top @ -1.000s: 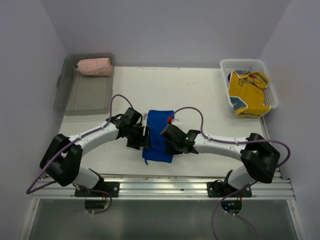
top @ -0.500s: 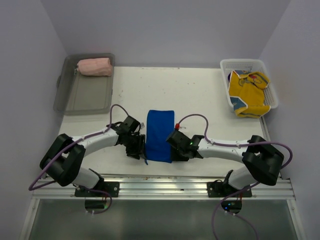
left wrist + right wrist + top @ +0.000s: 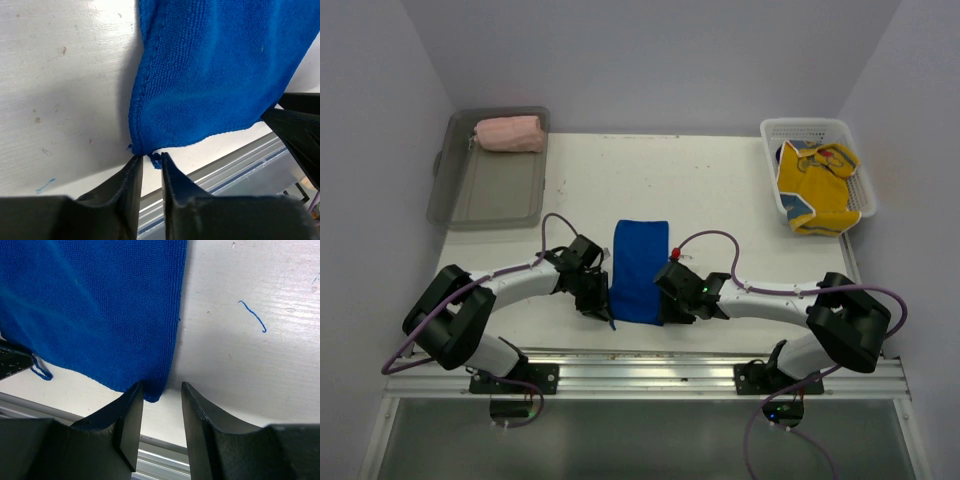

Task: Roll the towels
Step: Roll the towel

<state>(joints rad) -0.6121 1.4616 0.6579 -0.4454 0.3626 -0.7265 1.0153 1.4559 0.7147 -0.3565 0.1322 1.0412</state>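
A blue towel point(image 3: 638, 272) lies flat as a long folded strip in the middle of the white table, its near end close to the front edge. My left gripper point(image 3: 603, 302) is at its near left corner. In the left wrist view point(image 3: 150, 159) the jaws stand a narrow gap apart, with the towel point(image 3: 215, 75) corner and a loose thread at their tips. My right gripper point(image 3: 670, 304) is at the near right corner. In the right wrist view point(image 3: 161, 390) it is open, with the towel point(image 3: 100, 305) corner against the left finger point(image 3: 131, 410).
A grey bin point(image 3: 490, 190) at the back left holds a rolled pink towel point(image 3: 510, 133). A white basket point(image 3: 770, 150) at the back right holds yellow towels point(image 3: 817, 185). A metal rail point(image 3: 650, 368) runs along the table's front edge.
Both grippers have moved toward the front edge, to the towel's near corners. The towel, slightly skewed a second ago, now lies flat and straight. Little has moved in the last half second.
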